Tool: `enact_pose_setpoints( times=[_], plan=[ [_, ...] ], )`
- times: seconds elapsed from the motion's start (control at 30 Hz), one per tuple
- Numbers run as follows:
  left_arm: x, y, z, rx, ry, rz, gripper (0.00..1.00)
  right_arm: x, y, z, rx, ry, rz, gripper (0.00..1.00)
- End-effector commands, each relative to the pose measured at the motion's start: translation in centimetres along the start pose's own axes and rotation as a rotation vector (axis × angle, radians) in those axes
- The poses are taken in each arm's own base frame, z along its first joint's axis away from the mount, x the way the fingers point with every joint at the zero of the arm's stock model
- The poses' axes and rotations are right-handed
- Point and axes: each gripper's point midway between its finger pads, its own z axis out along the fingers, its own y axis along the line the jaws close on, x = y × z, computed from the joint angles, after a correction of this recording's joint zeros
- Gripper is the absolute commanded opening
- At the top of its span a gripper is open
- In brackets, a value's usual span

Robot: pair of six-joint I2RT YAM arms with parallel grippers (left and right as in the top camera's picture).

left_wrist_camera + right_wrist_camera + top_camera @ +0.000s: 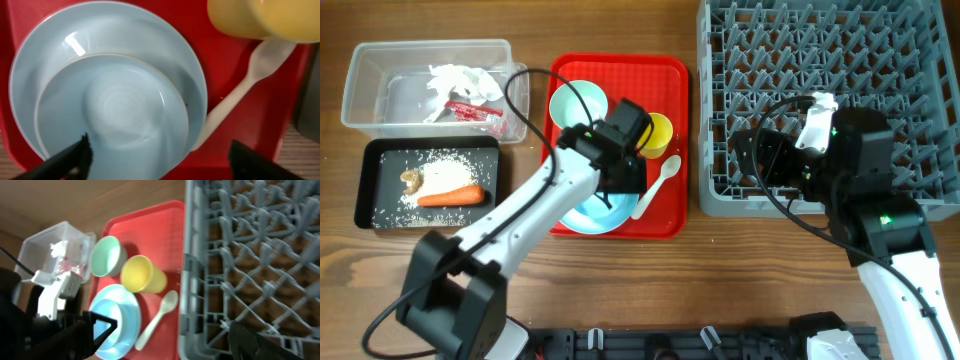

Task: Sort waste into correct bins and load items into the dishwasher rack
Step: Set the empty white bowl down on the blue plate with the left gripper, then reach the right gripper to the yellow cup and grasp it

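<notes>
- Waste: sorting appears complete. The carrot (451, 196), white rice (445, 170) and a brownish scrap (411, 179) lie in the black tray (362, 190). The crumpled tissue (460, 78) and red wrapper (475, 110) lie in the clear tub (360, 85). No loose waste is noted on the tabletop (620, 290) or the red tray (665, 70).
- Dishwasher rack (880, 60): no item is seen in it, though the part under the right arm is hidden. I judge that loading has not yet begun.
- Outstanding, all on the red tray: light blue plate (110, 30) with a pale bowl (115, 110) seated on it, a second bowl (578, 103), yellow cup (657, 133) and white spoon (655, 187).
- Left gripper (160, 162): above the stacked bowl, fingers spread wide, holding nothing.
- Right gripper (752, 160): over the rack's edge nearest the red tray, fingers apart, empty.
</notes>
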Motion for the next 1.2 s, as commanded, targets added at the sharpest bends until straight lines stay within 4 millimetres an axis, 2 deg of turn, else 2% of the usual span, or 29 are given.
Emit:
enact_pose_setpoints(
  times=[0.0,0.07,0.13,0.2,0.27,0.33,0.5,0.57,0.67,0.7,0.77,0.9,0.93,1.03,1.17],
  plan=[
    [-5.1,0.5,-7.0,0.095,-0.211,-0.086,1.0,-2.8,4.4,-0.8,-0.055,-0.03,-0.068,0.98],
    [-6.7,1.9,-9.0,0.123,-0.288,-0.139,1.0,-3.9,7.1,0.1,-0.092,-0.016,-0.127,0.99],
    [-7.8,3.5,-10.0,0.124,-0.329,-0.187,1.0,-4.7,7.7,2.6,-0.069,0.01,-0.155,1.0],
    [-8.2,5.2,-9.7,0.102,-0.327,-0.229,1.0,-4.5,7.2,6.5,-0.044,0.054,-0.16,0.99],
    [-8.3,6.5,-9.5,0.081,-0.318,-0.254,1.0,-3.1,5.7,11.0,-0.006,0.129,-0.147,0.9],
    [-8.6,8.0,-9.5,0.068,-0.318,-0.305,1.0,-1.6,4.7,14.2,0.015,0.185,-0.144,0.85],
    [-9.2,10.6,-9.4,0.093,-0.306,-0.427,1.0,2.2,2.1,19.7,0.099,0.293,-0.171,0.82],
    [-9.3,10.5,-9.4,0.094,-0.309,-0.426,1.0,3.1,2.0,20.9,0.096,0.314,-0.178,0.76],
    [-9.3,10.5,-9.3,0.093,-0.307,-0.426,1.0,4.2,2.2,22.1,0.092,0.33,-0.192,0.6],
    [-9.3,10.6,-9.3,0.093,-0.306,-0.427,1.0,4.4,2.2,22.3,0.093,0.335,-0.194,0.47],
    [-9.3,10.6,-9.3,0.093,-0.306,-0.427,1.0,4.7,1.8,22.6,0.103,0.341,-0.193,0.33],
    [-9.3,10.6,-9.2,0.092,-0.303,-0.426,1.0,6.4,0.0,24.2,0.147,0.388,-0.187,0.33],
    [-9.3,10.6,-9.2,0.091,-0.302,-0.426,1.0,6.6,-0.1,24.4,0.15,0.394,-0.182,0.3],
    [-9.2,10.6,-9.2,0.09,-0.299,-0.426,1.0,6.3,0.1,24.2,0.145,0.383,-0.184,0.12],
    [-9.2,10.6,-9.1,0.089,-0.298,-0.426,1.0,5.5,0.7,23.5,0.134,0.364,-0.186,0.08]
  ],
)
